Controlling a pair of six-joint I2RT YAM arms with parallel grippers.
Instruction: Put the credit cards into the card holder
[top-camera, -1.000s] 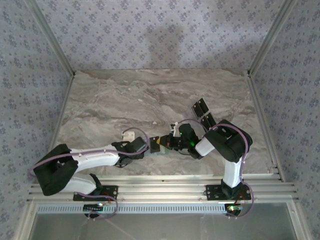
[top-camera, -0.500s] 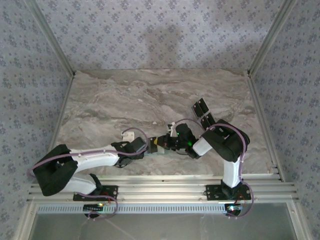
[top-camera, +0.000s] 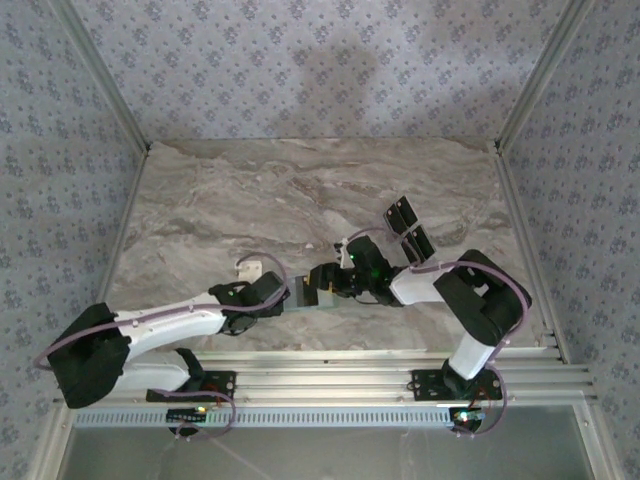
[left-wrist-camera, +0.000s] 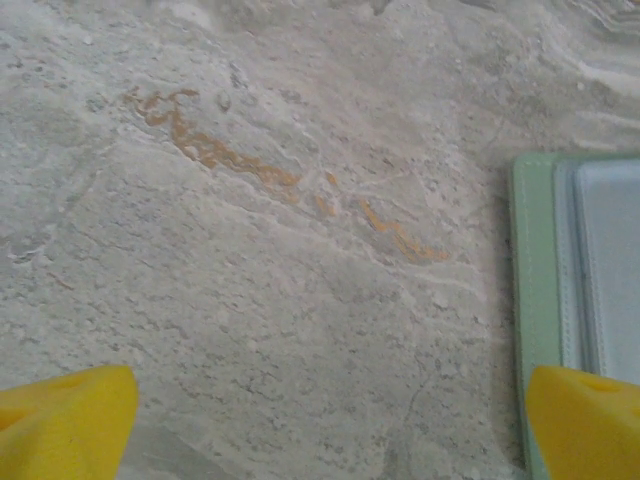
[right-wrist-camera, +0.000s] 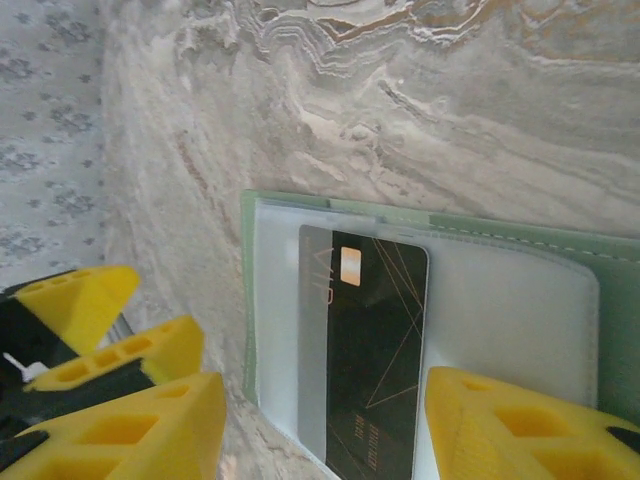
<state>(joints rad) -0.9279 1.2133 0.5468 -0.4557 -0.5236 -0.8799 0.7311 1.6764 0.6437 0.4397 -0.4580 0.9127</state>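
Yellow right gripper (right-wrist-camera: 320, 425) spread, straddling card (right-wrist-camera: 375, 350) in holder (right-wrist-camera: 510, 300); left gripper (left-wrist-camera: 325, 425) spread wide.

My claw (left-wrist-camera: 325, 430) hangs spread wide over the grey marbled counter (left-wrist-camera: 250, 280). The pale green card holder (left-wrist-camera: 535, 300) lies flat just by my right yellow fingertip (left-wrist-camera: 585, 425).

There is one holder (right-wrist-camera: 520, 300), with one card (right-wrist-camera: 375, 350) in it. Two more black patches of cards lie loose on the tabletop (top-camera: 220, 200), a far patch (top-camera: 400, 213) and a near patch (top-camera: 417, 243). How many cards each holds cannot be told.
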